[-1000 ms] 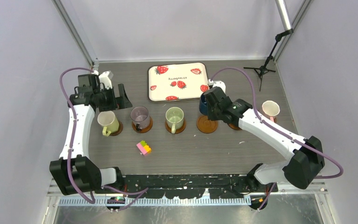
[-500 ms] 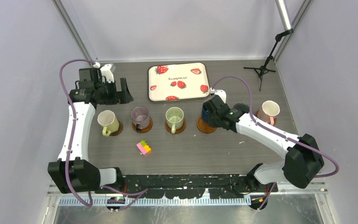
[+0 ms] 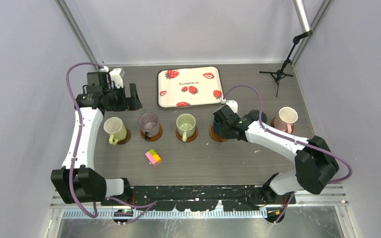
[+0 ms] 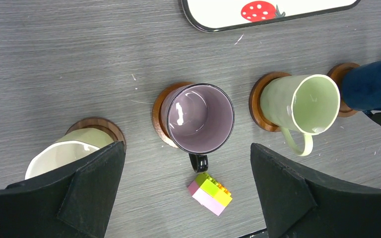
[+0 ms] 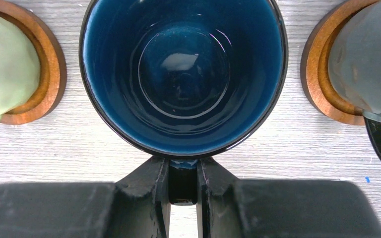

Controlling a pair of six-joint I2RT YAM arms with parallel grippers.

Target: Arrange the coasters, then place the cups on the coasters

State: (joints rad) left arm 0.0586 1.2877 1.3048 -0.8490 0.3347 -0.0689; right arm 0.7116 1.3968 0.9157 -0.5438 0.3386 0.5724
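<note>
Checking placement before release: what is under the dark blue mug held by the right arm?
A brown coaster: its rim shows beside the dark blue mug in the left wrist view. In the right wrist view the mug covers it all; whether they touch is hidden.

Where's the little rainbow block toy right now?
In the top view the block toy lies on the table left of centre, just on the near side of the purple mug, not touching it.

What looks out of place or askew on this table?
Only the small block toy, lying loose just arm-side of the purple mug; it is neither coaster nor cup. Nothing looks tipped or spilled.
</note>
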